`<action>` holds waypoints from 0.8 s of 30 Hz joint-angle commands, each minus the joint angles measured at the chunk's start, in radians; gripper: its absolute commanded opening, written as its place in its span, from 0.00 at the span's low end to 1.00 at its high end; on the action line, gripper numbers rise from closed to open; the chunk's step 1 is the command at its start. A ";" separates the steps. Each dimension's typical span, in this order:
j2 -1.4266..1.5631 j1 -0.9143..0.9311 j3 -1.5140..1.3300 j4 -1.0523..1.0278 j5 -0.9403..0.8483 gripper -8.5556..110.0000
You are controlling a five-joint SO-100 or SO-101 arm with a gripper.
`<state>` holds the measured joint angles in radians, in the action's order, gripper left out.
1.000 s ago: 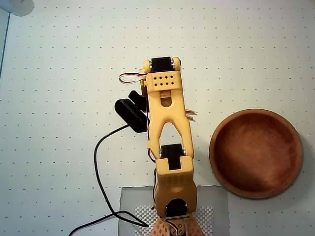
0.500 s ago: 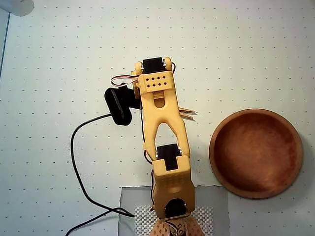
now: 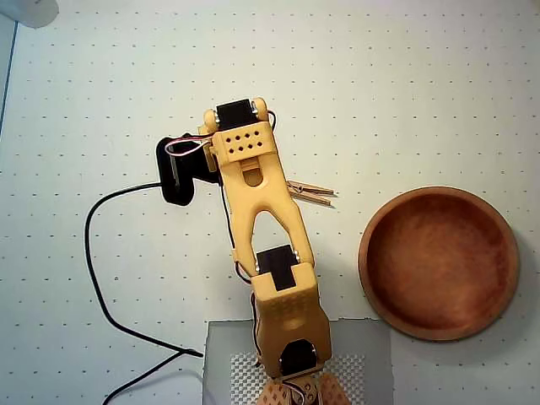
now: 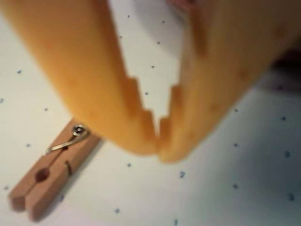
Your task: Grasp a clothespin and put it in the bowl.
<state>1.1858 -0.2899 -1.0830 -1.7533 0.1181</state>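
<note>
Swinging leftward since the earlier frames, the arm [image 3: 253, 202] has uncovered more of the clothespin [image 3: 310, 193], which lies flat on the table left of the bowl [image 3: 439, 263]. The gripper [image 4: 159, 141] has its jaws pressed together, empty. Reaching continues; next it must spread and descend over the pin.

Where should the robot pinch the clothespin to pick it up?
Probably across the middle of the clothespin, near its metal spring, squeezing the two long flat sides. It lies flat on the table, so coming straight down from above looks best. The gripper is shut beside it now and would have to open first.
</note>
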 commanded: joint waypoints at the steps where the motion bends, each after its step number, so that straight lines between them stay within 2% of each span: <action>1: -0.026 -0.012 0.140 -0.011 0.005 0.05; 11: -0.081 -0.097 0.268 -0.011 0.005 0.06; 24: -0.204 -0.040 0.371 -0.008 0.034 0.06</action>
<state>0.9587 -0.3467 -0.7762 -1.7533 0.1365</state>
